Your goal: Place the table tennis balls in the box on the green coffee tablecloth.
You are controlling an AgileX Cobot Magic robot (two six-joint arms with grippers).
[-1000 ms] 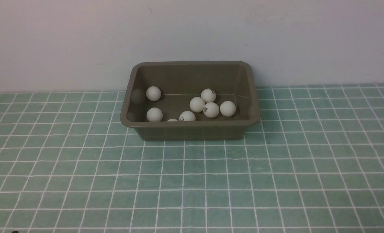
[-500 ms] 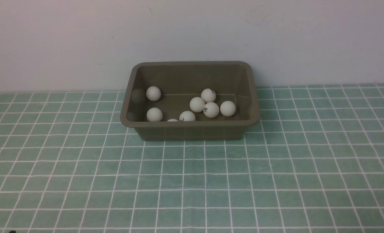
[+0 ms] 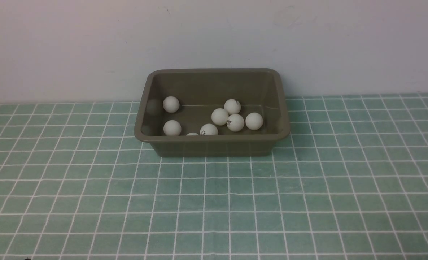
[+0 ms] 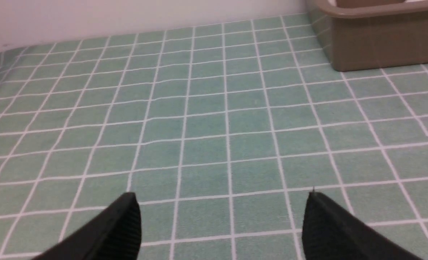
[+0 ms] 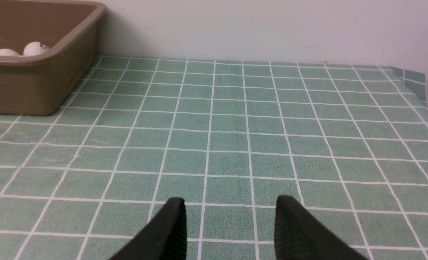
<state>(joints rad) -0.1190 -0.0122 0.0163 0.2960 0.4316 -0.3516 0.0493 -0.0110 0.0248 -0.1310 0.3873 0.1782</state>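
Several white table tennis balls (image 3: 219, 116) lie inside the olive-brown box (image 3: 214, 137), which stands on the green coffee tablecloth (image 3: 214, 202) by the wall. Neither gripper shows in the front view. In the left wrist view my left gripper (image 4: 221, 195) hangs over bare cloth, open wide with nothing between its fingers, and the box (image 4: 380, 47) is far off. In the right wrist view my right gripper (image 5: 230, 199) stands over bare cloth, its black fingers apart with a narrower gap and nothing in it. The box (image 5: 30, 86) there shows two balls (image 5: 35, 48) over its rim.
A pale wall (image 3: 214, 36) rises right behind the box. The cloth's far right corner (image 5: 414, 81) folds up against a side wall in the right wrist view.
The balls and the box have not moved. Only a small dark speck at the bottom left edge of the front view shifted slightly.
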